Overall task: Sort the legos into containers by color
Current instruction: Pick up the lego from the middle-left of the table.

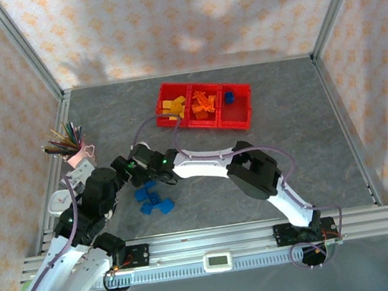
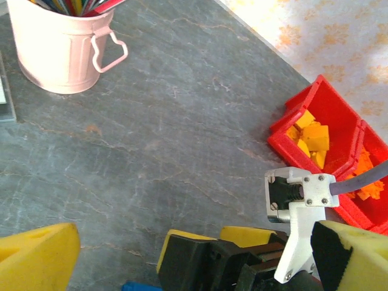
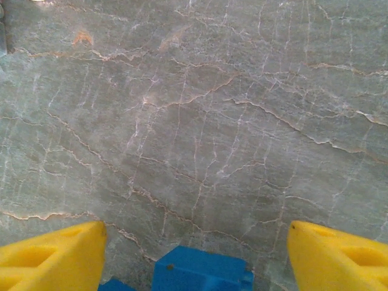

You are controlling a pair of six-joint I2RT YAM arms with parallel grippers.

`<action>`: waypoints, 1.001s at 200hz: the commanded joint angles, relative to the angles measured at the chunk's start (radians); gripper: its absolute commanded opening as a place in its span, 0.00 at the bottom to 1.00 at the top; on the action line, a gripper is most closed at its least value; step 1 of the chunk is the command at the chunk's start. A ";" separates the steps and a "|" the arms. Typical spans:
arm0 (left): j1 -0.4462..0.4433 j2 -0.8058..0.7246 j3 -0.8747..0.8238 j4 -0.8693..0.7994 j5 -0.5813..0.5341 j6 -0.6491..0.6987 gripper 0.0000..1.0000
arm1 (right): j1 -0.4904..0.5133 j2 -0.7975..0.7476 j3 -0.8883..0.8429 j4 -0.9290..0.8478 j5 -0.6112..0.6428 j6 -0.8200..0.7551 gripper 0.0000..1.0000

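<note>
Several blue legos (image 1: 152,198) lie loose on the table in front of the arms. My right gripper (image 3: 195,257) is open low over the table, with a blue lego (image 3: 203,274) between its yellow fingers and a second blue one (image 3: 115,285) at the frame's bottom edge. In the top view it (image 1: 137,172) reaches far left across the table. My left gripper (image 2: 194,260) is open wide just to the left of it and higher, and the right gripper's fingers (image 2: 251,235) are beyond and well below its own. The red containers (image 1: 204,104) hold yellow legos (image 1: 173,107), orange legos (image 1: 204,104) and one blue lego (image 1: 229,98).
A pink pencil cup (image 2: 60,45) stands at the left, with its coloured pencils (image 1: 63,141) fanning out. A white device (image 1: 61,202) lies beside the left arm. Metal frame posts and patterned walls bound the table. Open grey tabletop (image 1: 301,137) lies to the right.
</note>
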 commanded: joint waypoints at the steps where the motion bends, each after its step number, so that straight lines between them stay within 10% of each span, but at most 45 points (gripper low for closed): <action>1: -0.010 -0.019 0.012 0.064 0.037 -0.015 0.99 | 0.018 0.050 0.010 -0.072 0.002 -0.007 0.75; 200: -0.007 -0.033 -0.018 0.089 0.007 -0.043 0.99 | 0.006 -0.107 -0.122 -0.047 0.031 0.049 0.38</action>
